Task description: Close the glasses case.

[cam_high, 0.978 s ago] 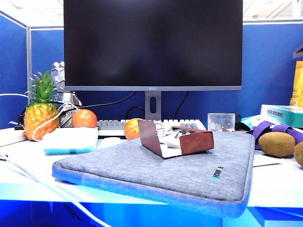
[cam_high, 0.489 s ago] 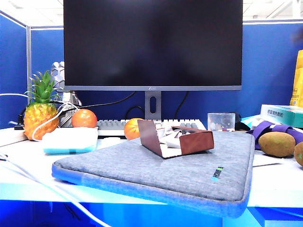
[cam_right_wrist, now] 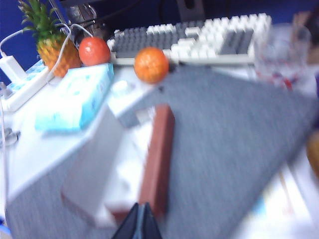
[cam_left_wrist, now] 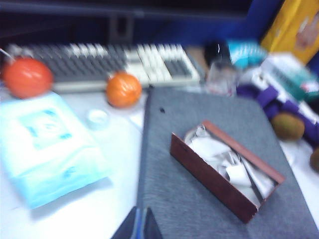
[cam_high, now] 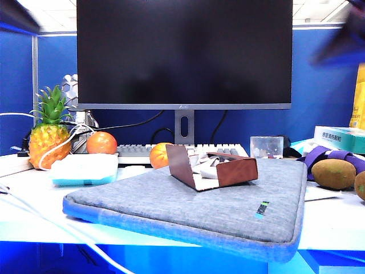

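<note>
One open glasses case [cam_high: 212,166] on the grey sleeve [cam_high: 188,200], two oranges [cam_high: 102,142] behind; left hand [cam_left_wrist: 139,225] and right hand [cam_right_wrist: 137,223] above, both clenched.

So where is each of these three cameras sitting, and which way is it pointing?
Exterior view: low at the desk's front edge, facing the black monitor; blurred dark arm parts show in the top corners.
Left wrist view: above the desk, looking down at the open reddish-brown glasses case; left gripper tips shut.
Right wrist view: looking down on the case from the other side; right gripper tips shut.
All share the case on the grey fabric sleeve.
</note>
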Controlling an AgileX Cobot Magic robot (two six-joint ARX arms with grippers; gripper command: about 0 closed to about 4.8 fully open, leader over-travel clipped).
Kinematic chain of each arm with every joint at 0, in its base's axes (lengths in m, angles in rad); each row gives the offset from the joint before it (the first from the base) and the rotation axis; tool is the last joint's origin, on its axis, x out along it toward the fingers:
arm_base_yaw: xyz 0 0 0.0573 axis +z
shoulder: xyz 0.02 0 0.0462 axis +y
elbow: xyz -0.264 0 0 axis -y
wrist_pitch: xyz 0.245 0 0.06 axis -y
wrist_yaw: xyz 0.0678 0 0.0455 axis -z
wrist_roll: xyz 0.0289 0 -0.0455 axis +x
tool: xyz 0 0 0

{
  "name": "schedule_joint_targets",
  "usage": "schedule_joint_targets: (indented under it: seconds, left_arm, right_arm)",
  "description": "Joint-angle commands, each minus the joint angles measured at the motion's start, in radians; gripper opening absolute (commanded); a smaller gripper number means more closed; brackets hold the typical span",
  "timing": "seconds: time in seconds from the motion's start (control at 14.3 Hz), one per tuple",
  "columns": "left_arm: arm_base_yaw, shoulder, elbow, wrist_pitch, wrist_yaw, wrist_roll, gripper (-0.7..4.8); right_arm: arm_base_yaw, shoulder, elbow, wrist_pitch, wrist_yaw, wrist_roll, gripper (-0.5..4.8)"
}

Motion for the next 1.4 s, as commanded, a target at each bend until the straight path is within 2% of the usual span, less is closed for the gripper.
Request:
schedule_joint_targets:
  seconds: [0.07,0.21,0.35,0.63,0.7,0.84,1.05,1.4]
  left_arm:
    - [0.000,0.287,0.145,0.002,0.147,0.084,0.26]
    - [-0.005,0.431,0.201,0.008,0.195,0.158,0.26]
    - [-0.025,0.580,0.261,0.012,0.204,0.220,0.26]
    - [-0.086,0.764,0.326,0.045,0.203,0.291,0.26]
    - [-0.095,0.783,0.326,0.050,0.203,0.308,0.26]
    - [-0.118,0.813,0.326,0.074,0.212,0.335,0.26]
    - [-0.126,0.885,0.348,0.146,0.227,0.335,0.26]
    - [-0.132,0.984,0.431,0.148,0.299,0.326,0.26]
  right_arm:
    - [0.001,0.183,0.177,-0.018,-0.083,-0.013,-0.06]
    - [0.000,0.261,0.239,-0.056,-0.159,-0.013,-0.06]
    - [-0.001,0.314,0.251,-0.084,-0.188,-0.017,-0.06]
    - [-0.004,0.405,0.252,-0.214,-0.179,-0.031,-0.06]
    - [-0.006,0.428,0.252,-0.240,-0.156,-0.031,-0.06]
    - [-0.006,0.454,0.252,-0.243,-0.179,-0.030,-0.06]
    - [-0.006,0.454,0.252,-0.241,-0.189,-0.030,-0.06]
    - [-0.006,0.457,0.252,-0.234,-0.202,-0.032,-0.06]
